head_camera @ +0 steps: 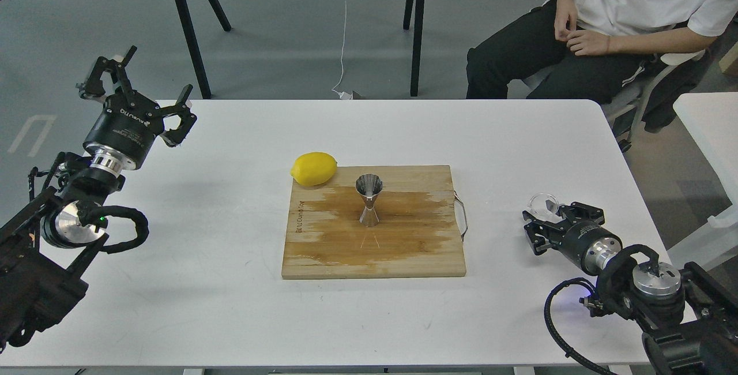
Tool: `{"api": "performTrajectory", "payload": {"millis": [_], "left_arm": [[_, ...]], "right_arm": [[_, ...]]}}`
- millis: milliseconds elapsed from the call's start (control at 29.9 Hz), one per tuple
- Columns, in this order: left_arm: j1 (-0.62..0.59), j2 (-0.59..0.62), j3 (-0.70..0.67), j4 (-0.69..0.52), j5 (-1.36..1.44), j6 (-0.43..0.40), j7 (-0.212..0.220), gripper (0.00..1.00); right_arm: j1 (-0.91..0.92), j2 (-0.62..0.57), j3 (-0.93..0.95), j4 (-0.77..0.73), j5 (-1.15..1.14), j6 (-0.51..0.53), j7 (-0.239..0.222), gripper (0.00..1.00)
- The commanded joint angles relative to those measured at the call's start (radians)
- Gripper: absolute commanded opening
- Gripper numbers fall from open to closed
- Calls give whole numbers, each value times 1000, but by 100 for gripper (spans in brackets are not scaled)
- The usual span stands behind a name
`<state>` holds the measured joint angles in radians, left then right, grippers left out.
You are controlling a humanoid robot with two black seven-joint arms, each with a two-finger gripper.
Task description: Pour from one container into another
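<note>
The steel hourglass jigger [369, 199] stands upright in the middle of the wooden board [403, 254]. The small clear glass cup [543, 204] is down at the table surface, right of the board, upright, and looks empty. My right gripper [543, 214] lies low over the table with its fingers on either side of the cup, shut on it. My left gripper [154, 72] hangs above the table's far left corner, wide open and holding nothing.
A yellow lemon [314, 168] rests at the board's back left corner. The board has a metal handle [463, 215] on its right side and a wet stain around the jigger. A seated person [605, 23] is beyond the table's far right corner.
</note>
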<state>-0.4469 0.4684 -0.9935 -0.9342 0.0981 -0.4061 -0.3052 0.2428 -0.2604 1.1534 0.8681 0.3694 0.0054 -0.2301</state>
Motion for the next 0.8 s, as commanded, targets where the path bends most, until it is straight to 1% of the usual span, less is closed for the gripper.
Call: {"api": "performTrajectory", "payload": {"millis": [0,535,669,770], "left_arm": [[-1,-1,0,0,0,-3,0,100],[1,4,-4,0,0,-5,0,100],[-1,4,-2,0,0,-5,0,100],[-1,4,-2,0,0,-5,0,100]], "right_arm": [[0,15,5,-7,-1,1,2,37],[-14,4,9,0,-1,2,5,45],[-14,4,9,0,-3,10,8,48],[-14,3,9,2,-3,14,12,48]]}}
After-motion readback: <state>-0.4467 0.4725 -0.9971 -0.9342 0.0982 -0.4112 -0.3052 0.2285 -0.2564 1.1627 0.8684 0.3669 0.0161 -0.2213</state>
